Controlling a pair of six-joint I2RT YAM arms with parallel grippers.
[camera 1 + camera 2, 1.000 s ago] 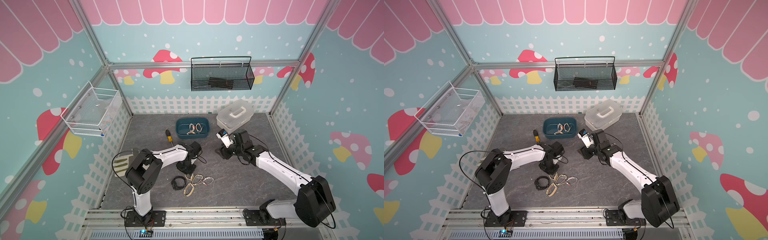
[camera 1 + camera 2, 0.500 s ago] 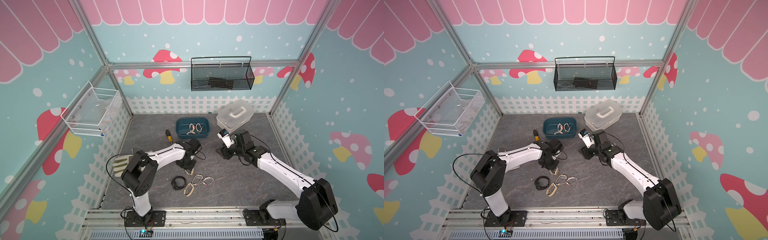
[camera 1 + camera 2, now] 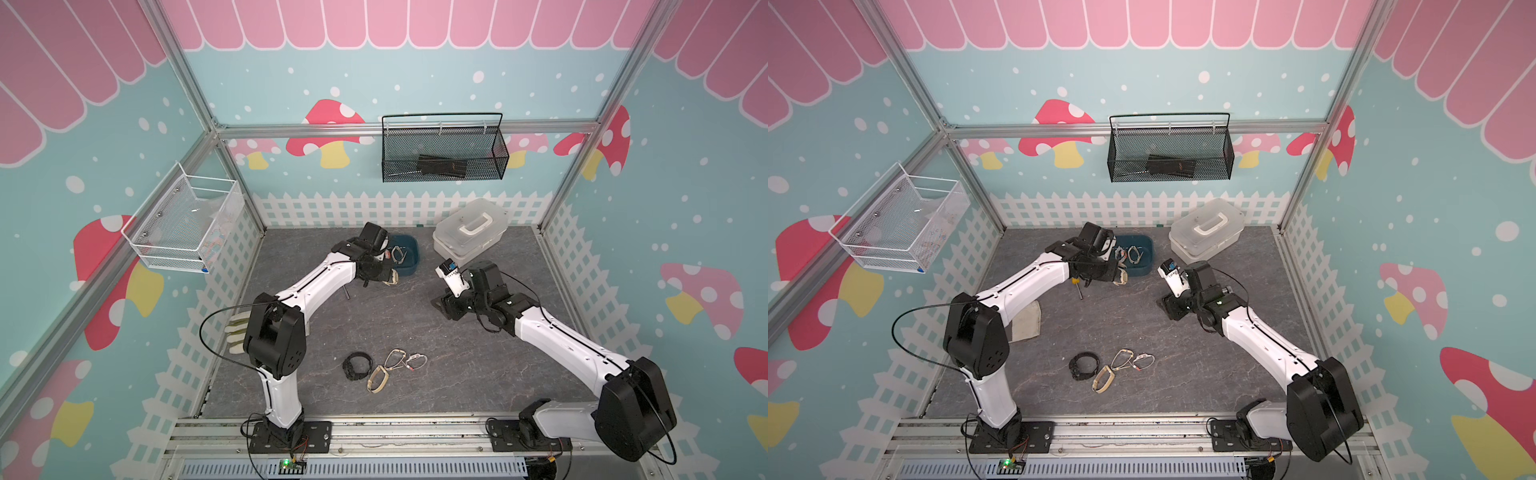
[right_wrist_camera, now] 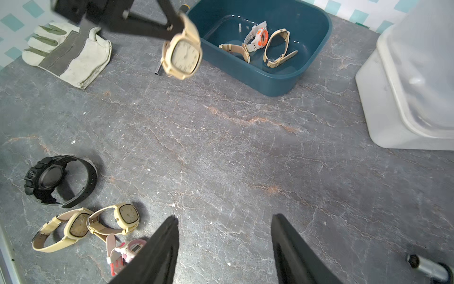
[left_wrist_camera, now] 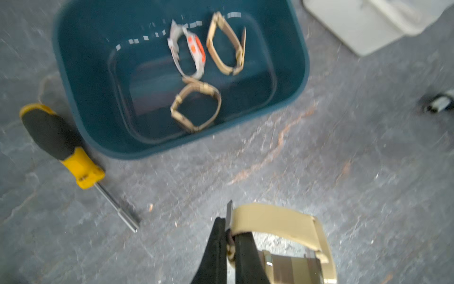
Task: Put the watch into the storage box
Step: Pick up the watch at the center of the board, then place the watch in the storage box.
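Left wrist: watch (image 5: 282, 236) face cropped, blurred

Grey marbled tabletop (image 4: 245, 152). On it: teal storage box (image 4: 270, 81); white case (image 4: 393, 103) beside the box; yellow-black screwdriver (image 5: 61, 145) just beside the box; work glove (image 4: 68, 54); black watch (image 4: 56, 180); two beige watches (image 4: 73, 227) (image 4: 122, 217), overlapping; pink-white watch (image 4: 127, 250), touching them.

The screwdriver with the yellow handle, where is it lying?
The screwdriver lies flat on the grey table, just outside the storage box in the left wrist view, beneath the left arm in both top views.
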